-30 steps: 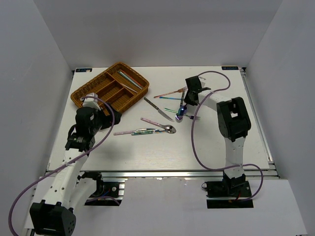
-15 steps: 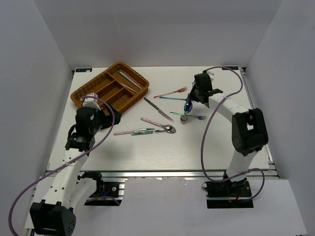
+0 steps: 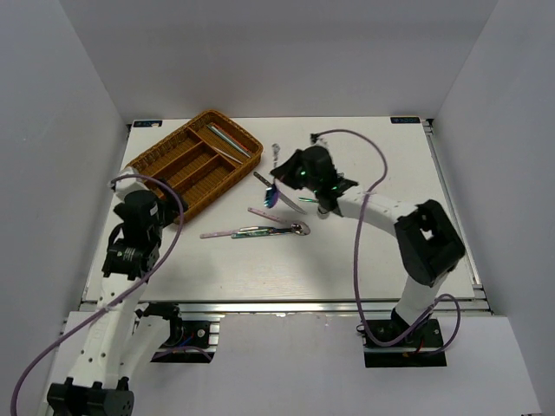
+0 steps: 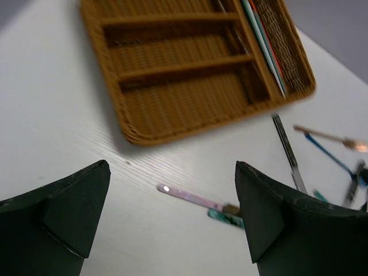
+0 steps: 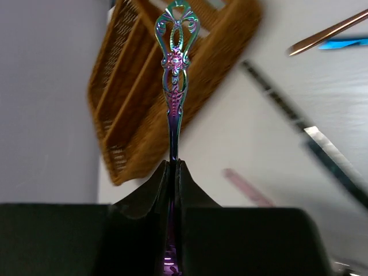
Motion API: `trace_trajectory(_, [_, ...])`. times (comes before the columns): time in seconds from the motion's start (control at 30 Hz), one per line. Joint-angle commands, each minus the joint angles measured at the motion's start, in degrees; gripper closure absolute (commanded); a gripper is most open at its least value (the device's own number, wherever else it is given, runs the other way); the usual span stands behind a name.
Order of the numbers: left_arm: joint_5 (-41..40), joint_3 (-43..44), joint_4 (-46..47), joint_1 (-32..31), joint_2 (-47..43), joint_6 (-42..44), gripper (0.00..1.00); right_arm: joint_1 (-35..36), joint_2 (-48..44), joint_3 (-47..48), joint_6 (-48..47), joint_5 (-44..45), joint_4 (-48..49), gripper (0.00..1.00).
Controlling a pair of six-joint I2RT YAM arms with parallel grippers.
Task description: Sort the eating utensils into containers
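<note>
Iridescent purple-blue metal utensil [image 5: 174, 86] is sitting pinched in the clenched jaws of the right gripper [image 5: 173, 165], its ornate handle reaching ahead toward the brown woven wicker cutlery tray [image 5: 138, 103]. The left gripper [image 4: 171, 172] is hovering, jaws spread wide and gripping nothing. A pink-handled utensil [image 4: 190, 197] is lying on the white table [image 4: 57, 115] just ahead between them, the tray farther on. Sorting is looking barely begun: only thin green and red chopsticks [image 4: 261, 43] and a thin silver utensil are showing in the tray, while a silver knife [image 4: 286, 148] and a rose-gold utensil [image 4: 322, 134] are lying loose to the right. The carried utensil's head is hiding behind the jaws, leaving fork or spoon untellable.
</note>
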Motion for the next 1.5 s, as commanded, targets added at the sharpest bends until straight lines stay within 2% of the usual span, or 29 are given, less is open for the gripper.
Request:
trace_trajectory(0.0, [-20.6, 5.0, -8.9, 0.1, -4.9, -2.7, 0.02, 6.3, 4.3, 2.5, 13.4, 5.4, 13.5, 1.00])
trace_trajectory(0.07, [-26.1, 5.0, -8.8, 0.0, -8.0, -2.1, 0.02, 10.1, 8.4, 4.1, 16.9, 11.8, 15.4, 1.00])
trace_trajectory(0.2, [-35.4, 3.7, -11.9, -0.1, -10.5, -5.2, 0.02, 15.0, 16.6, 14.6, 25.1, 18.2, 14.5, 1.00])
trace_trajectory(0.4, [-40.8, 3.3, -14.0, -0.2, -16.0, -8.9, 0.02, 20.2, 25.8, 27.2, 26.8, 29.7, 8.9, 1.00])
trace_trajectory(0.63, [-40.7, 2.4, -13.8, -1.7, -21.1, -8.9, 0.02, 21.3, 38.1, 44.3, 31.9, 33.3, -1.6, 1.00])
trace_trajectory(0.83, [-37.2, 1.5, -11.3, -2.7, -21.0, -6.2, 0.02, 22.1, 42.9, 50.3, 32.1, 34.0, -0.5, 1.00])
trace_trajectory(0.97, [-36.3, 1.1, -10.8, -3.6, -22.0, -5.6, 0.02, 21.9, 48.6, 57.5, 29.1, 29.9, 0.2, 1.00])
trace_trajectory(1.03, [-36.1, 1.1, -10.6, -3.8, -22.4, -5.4, 0.02, 21.9, 49.3, 59.6, 26.6, 28.1, -0.1, 0.92])
trace_trajectory(1.07, [-35.9, 1.0, -10.4, -3.9, -22.5, -5.2, 0.02, 22.1, 48.4, 59.3, 26.1, 28.2, -0.4, 0.78])
trace_trajectory(1.3, [-33.0, 0.4, -8.8, -4.0, -22.5, -3.4, 0.02, 22.5, 39.1, 47.1, 24.3, 29.9, 2.5, 0.35])
trace_trajectory(1.47, [-32.2, 0.4, -8.5, -4.1, -22.5, -3.0, 0.02, 22.3, 31.9, 43.0, 20.8, 31.0, 2.6, 0.30])
